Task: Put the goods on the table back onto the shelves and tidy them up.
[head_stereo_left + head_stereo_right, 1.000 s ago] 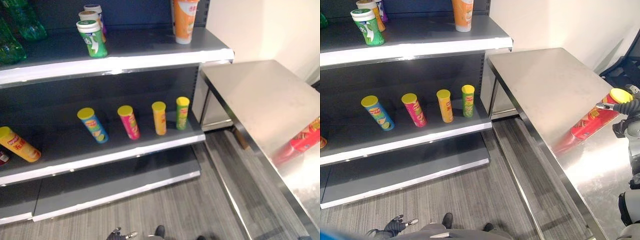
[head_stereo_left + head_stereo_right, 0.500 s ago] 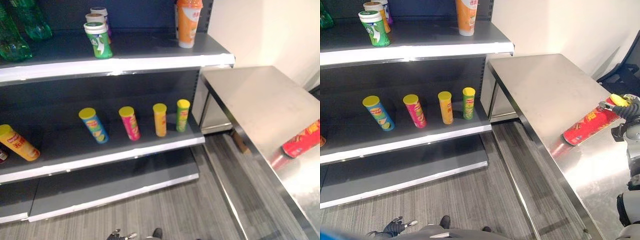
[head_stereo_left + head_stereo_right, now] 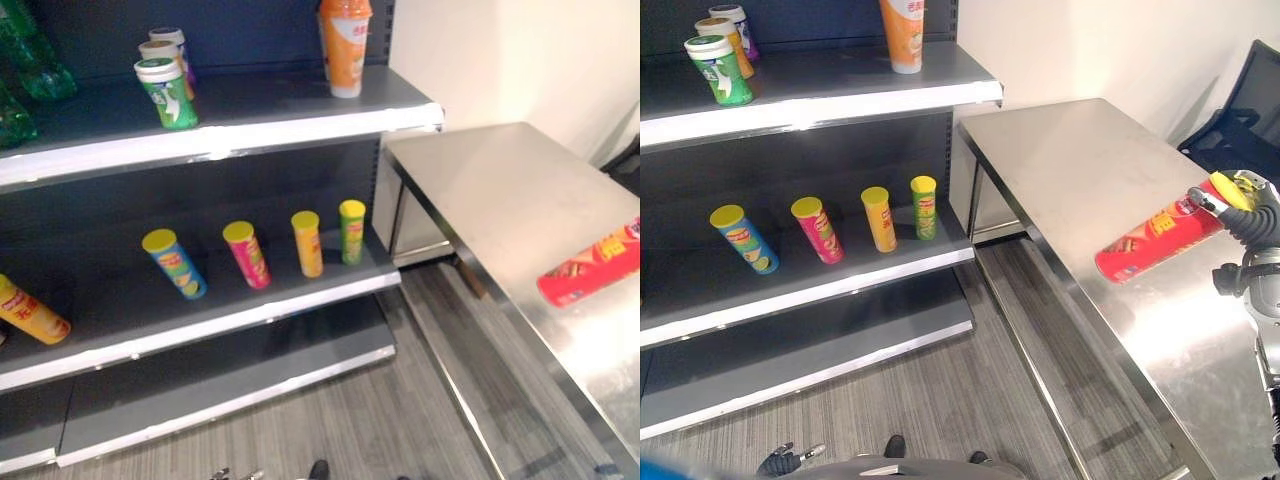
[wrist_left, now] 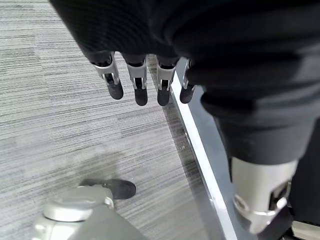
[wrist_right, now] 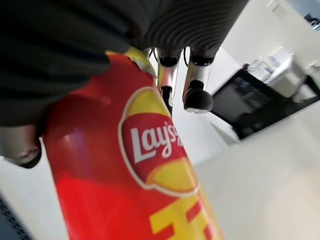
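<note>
At the bottom left, the left hand hangs idle, fingers relaxed. On the right, the right hand has its fingers wrapped round the red can, now lifted clear of the table and ready to carry to the shelves.

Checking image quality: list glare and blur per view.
Left eye view: glare on the steel table and shelf edge. Right eye view: table sheen beneath the red can held by the right robot hand. Right wrist view: close can sharp, background blurred.
</note>
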### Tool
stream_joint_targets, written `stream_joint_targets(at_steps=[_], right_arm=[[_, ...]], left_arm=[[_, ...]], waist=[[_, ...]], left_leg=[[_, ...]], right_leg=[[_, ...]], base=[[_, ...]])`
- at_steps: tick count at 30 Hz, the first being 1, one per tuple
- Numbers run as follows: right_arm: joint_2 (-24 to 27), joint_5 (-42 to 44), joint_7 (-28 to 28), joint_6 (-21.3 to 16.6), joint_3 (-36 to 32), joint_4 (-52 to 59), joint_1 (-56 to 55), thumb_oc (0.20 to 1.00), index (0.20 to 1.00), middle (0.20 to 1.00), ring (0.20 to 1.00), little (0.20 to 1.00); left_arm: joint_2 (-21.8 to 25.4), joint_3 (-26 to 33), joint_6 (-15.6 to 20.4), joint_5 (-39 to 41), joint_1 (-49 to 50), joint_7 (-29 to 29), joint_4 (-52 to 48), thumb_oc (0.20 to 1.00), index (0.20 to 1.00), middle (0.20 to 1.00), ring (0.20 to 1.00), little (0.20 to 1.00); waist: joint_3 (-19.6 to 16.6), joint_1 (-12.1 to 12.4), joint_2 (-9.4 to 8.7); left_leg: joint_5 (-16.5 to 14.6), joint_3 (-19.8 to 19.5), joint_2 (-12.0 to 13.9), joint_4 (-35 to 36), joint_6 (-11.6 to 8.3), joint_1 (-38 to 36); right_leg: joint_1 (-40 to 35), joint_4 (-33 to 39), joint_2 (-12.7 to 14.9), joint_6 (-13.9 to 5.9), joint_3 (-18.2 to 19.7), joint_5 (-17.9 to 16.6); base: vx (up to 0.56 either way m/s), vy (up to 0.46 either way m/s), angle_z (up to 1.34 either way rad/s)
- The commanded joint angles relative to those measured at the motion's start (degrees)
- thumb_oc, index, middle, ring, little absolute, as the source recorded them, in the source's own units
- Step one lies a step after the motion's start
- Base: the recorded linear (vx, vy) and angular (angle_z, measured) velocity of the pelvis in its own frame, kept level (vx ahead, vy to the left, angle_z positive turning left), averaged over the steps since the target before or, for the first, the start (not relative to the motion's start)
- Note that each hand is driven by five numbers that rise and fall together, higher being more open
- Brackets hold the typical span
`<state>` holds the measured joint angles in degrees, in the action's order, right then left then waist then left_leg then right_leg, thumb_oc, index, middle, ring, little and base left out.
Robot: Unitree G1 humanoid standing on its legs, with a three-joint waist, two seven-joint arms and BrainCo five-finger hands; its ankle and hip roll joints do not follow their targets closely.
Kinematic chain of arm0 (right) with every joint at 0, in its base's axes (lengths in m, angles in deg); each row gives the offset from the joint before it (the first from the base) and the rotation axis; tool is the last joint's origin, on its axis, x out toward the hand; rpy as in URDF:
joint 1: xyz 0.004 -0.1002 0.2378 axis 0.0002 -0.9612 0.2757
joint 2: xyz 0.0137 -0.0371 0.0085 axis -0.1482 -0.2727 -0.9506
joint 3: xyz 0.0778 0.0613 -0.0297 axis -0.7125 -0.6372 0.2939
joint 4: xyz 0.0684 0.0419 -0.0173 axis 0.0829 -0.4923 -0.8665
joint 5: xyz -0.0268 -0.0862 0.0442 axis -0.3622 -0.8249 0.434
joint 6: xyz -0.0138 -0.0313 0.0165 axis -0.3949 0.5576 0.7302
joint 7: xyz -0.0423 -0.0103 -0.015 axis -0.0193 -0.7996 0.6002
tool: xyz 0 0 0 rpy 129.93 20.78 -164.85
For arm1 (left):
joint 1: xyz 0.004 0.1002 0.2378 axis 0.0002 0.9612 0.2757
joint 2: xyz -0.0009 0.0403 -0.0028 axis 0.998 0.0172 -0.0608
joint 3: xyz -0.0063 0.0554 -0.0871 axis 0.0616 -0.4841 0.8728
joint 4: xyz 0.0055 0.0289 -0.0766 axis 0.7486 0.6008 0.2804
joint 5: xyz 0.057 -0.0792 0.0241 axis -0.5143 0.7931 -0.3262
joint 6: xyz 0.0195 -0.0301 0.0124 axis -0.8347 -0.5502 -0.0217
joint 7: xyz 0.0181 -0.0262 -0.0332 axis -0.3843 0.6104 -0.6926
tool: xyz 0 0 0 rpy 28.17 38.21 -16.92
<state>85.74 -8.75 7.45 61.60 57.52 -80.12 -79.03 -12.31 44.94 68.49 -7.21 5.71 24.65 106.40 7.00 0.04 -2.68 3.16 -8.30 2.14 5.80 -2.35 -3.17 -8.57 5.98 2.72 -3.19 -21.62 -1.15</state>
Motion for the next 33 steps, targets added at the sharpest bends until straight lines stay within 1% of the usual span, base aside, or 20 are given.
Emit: stream_joint_targets(at_steps=[1,3,5,7,9,11,13,15,17,22,23,24,25,26,27,28,29,30,31,33], right_arm=[[0.64,-2.03,2.97,-5.27,-3.09,5.26,5.1,0.2,0.2,0.2,0.2,0.2],[-0.31,-3.19,4.0,-6.14,-5.85,9.48,3.69,0.2,0.2,0.2,0.2,0.2],[-0.68,-3.84,4.87,-6.6,-7.22,11.54,3.16,0.2,0.2,0.2,0.2,0.2],[-0.95,-5.0,5.11,-6.53,-8.11,13.35,2.14,0.2,0.2,0.2,0.2,0.2],[-0.48,-6.47,5.48,-6.14,-9.77,14.46,0.69,0.2,0.2,0.2,0.2,0.2],[-0.75,-7.43,5.46,-5.62,-11.56,17.05,-1.61,0.2,0.2,0.2,0.2,0.2],[-1.9,-8.24,5.0,-5.0,-12.92,17.9,-3.15,0.2,0.2,0.2,0.2,0.2],[-2.87,-9.3,4.68,-4.15,-13.48,18.74,-3.77,0.2,0.2,0.2,0.2,0.2],[-4.14,-10.65,4.79,-3.66,-12.85,18.75,-3.57,0.2,0.2,0.2,0.2,0.2],[-6.32,-12.25,5.18,-2.74,-10.3,19.8,-1.18,0.2,0.2,0.2,0.2,0.2],[-6.66,-12.53,5.15,-2.68,-9.89,20.3,-1.03,0.2,0.2,0.2,0.2,0.2],[-6.99,-12.86,5.02,-2.64,-9.46,20.71,-0.94,0.2,0.2,0.2,0.2,0.2],[-7.27,-12.95,4.87,-2.61,-9.19,20.86,-1.0,0.2,0.2,0.2,0.2,0.2],[-7.41,-12.92,4.34,-2.75,-8.78,21.33,-0.91,0.2,0.2,0.2,0.2,0.2],[-7.4,-12.81,3.85,-2.76,-8.44,21.73,-0.86,0.2,0.2,0.2,0.2,0.2],[-7.15,-12.89,2.45,-3.28,-7.24,22.83,-0.51,0.2,0.2,0.2,0.2,0.2],[-7.14,-12.88,2.42,-3.27,-7.21,22.83,-0.48,0.2,0.2,0.2,0.2,0.2],[-6.68,-12.47,1.62,-3.9,-6.06,23.62,0.28,0.2,0.2,0.2,0.2,0.2],[-6.34,-12.49,1.26,-4.04,-5.66,24.04,0.37,0.2,0.2,0.2,0.2,0.2],[-6.18,-11.97,0.52,-4.77,-4.93,25.14,0.59,0.2,0.2,0.2,0.2,0.2]], left_arm=[[2.35,0.17,1.16,0.68,-3.16,-1.18,0.45,1.0,1.0,1.0,1.0,1.0],[2.11,0.89,1.64,1.99,-3.66,-1.44,-1.05,1.0,1.0,1.0,1.0,1.0],[1.89,1.28,1.86,2.85,-3.91,-1.71,-1.74,1.0,1.0,1.0,1.0,1.0],[1.64,1.69,2.3,3.28,-4.1,-1.87,-2.55,1.0,1.0,1.0,1.0,1.0],[1.42,2.06,2.56,3.39,-4.43,-2.28,-3.03,1.0,1.0,1.0,1.0,1.0],[1.71,2.03,2.76,2.84,-4.49,-2.67,-3.85,1.0,1.0,1.0,1.0,1.0],[1.86,1.89,2.61,1.84,-4.17,-2.29,-3.75,1.0,1.0,1.0,1.0,1.0],[2.11,1.5,2.45,0.95,-4.43,-1.77,-3.43,1.0,1.0,1.0,1.0,1.0],[2.88,0.74,2.38,-0.98,-5.24,-1.5,-2.8,1.0,1.0,1.0,1.0,1.0],[5.29,0.81,2.23,-2.64,-6.01,-1.93,-3.3,1.0,1.0,1.0,1.0,1.0],[5.71,0.92,2.1,-2.93,-6.0,-1.93,-3.35,1.0,1.0,1.0,1.0,1.0],[6.19,1.16,2.02,-3.25,-5.95,-1.83,-3.39,1.0,1.0,1.0,1.0,1.0],[6.49,1.17,1.87,-3.43,-5.98,-1.82,-3.41,1.0,1.0,1.0,1.0,1.0],[6.87,1.14,1.91,-3.46,-6.2,-1.73,-3.58,1.0,1.0,1.0,1.0,1.0],[7.08,1.26,1.9,-3.31,-6.23,-1.58,-3.64,1.0,1.0,1.0,1.0,1.0],[7.09,0.7,1.99,-4.24,-6.55,-1.05,-3.05,1.0,1.0,1.0,1.0,1.0],[7.07,0.73,2.02,-4.26,-6.55,-1.05,-3.01,1.0,1.0,1.0,1.0,1.0],[6.85,-0.2,2.17,-4.64,-7.17,-0.65,-3.06,1.0,1.0,1.0,1.0,1.0],[6.8,-0.48,2.21,-4.63,-7.78,-0.46,-3.33,1.0,1.0,1.0,1.0,1.0],[6.41,-1.16,2.3,-4.89,-8.41,-0.2,-3.87,1.0,1.0,1.0,1.0,1.0]], waist=[[1.74,2.52,-3.54],[3.41,3.19,-3.88],[3.93,3.05,-4.11],[4.18,2.9,-3.99],[4.2,2.0,-3.69],[3.65,0.82,-2.16],[2.94,0.21,-0.97],[2.79,0.09,-0.41],[2.66,0.22,-0.57],[2.75,0.47,-0.31],[2.92,0.55,-0.21],[3.25,0.52,-0.1],[3.57,0.12,0.04],[4.1,-0.52,-0.09],[4.24,-0.89,-0.1],[4.02,-1.25,-0.1],[4.07,-1.29,-0.06],[4.51,-1.5,-0.36],[4.74,-1.91,-0.57],[4.94,-2.34,-0.94]], left_leg=[[-4.44,5.23,3.68,-0.8,-3.61,-1.4],[-2.65,3.74,3.84,-0.8,-4.12,0.78],[-2.93,4.43,4.56,-1.75,-4.24,2.27],[-3.33,6.24,6.33,-2.51,-4.04,2.51],[-2.41,10.06,9.09,-1.81,-4.03,2.07],[-1.51,12.91,12.29,-1.71,-5.5,1.85],[-2.28,12.49,11.69,-1.33,-5.44,1.58],[-4.39,12.6,9.88,-2.73,-4.62,2.2],[-6.71,12.4,6.89,-3.04,-2.8,2.75],[-8.36,13.4,1.45,-0.8,1.21,2.89],[-8.59,13.27,0.49,-0.8,2.1,2.76],[-8.83,13.09,-0.23,-0.8,2.78,2.35],[-8.97,12.86,-0.46,-0.8,3.0,2.07],[-8.44,12.78,-0.97,-0.8,3.61,2.4],[-8.25,12.62,-1.23,-0.8,3.73,2.41],[-8.11,12.55,-1.84,-0.8,3.58,2.39],[-8.16,12.52,-1.75,-0.8,3.5,2.31],[-8.01,12.37,-2.21,-0.8,3.26,2.3],[-7.88,12.31,-2.5,-0.8,3.08,2.36],[-7.54,12.19,-3.23,-0.8,2.74,2.35]], right_leg=[[-1.26,-0.98,-1.49,1.35,2.64,11.0],[-0.35,-0.98,-1.47,1.57,1.99,10.89],[0.33,-0.98,-1.1,1.52,0.93,10.77],[0.91,-0.98,-0.49,1.45,-0.04,10.52],[1.44,-0.98,0.54,1.12,-1.07,10.33],[1.64,-0.98,1.74,-0.03,-1.19,10.57],[1.11,-0.98,2.98,-0.88,-1.31,9.91],[0.88,-0.98,5.45,-2.16,-1.72,8.55],[1.59,-0.98,8.82,-3.82,-2.04,5.61],[5.67,-4.24,14.17,-5.99,-1.69,-0.44],[6.18,-5.62,14.94,-6.03,-1.53,-1.15],[6.97,-8.26,15.58,-5.9,-0.8,-0.61],[7.6,-10.1,15.14,-5.27,0.56,-0.24],[9.5,-12.67,13.8,-3.82,2.88,0.67],[10.26,-13.3,12.01,-3.5,4.98,2.01],[10.52,-12.84,7.86,-2.61,6.82,5.8],[10.39,-12.76,7.76,-2.52,6.76,5.83],[11.12,-11.73,4.98,-2.22,8.23,6.94],[12.03,-11.08,3.16,-2.24,9.83,6.95],[12.71,-9.41,0.61,-2.34,11.28,6.42]], base=[[-0.11,-0.093,0.0],[-0.14,-0.045,0.07],[-0.09,0.051,0.43],[-0.03,0.136,0.79],[0.01,0.236,0.78],[0.1,0.465,0.66],[0.13,0.529,0.43],[0.09,0.579,0.33],[0.06,0.617,0.08],[0.0,0.54,0.2],[0.02,0.454,-0.03],[0.02,0.374,0.0],[-0.04,0.321,0.06],[-0.05,0.248,0.17],[-0.01,0.239,0.21],[0.04,0.138,0.3],[0.05,0.092,0.23],[0.02,0.0,0.15],[0.02,0.006,0.05],[0.01,-0.005,0.03]])
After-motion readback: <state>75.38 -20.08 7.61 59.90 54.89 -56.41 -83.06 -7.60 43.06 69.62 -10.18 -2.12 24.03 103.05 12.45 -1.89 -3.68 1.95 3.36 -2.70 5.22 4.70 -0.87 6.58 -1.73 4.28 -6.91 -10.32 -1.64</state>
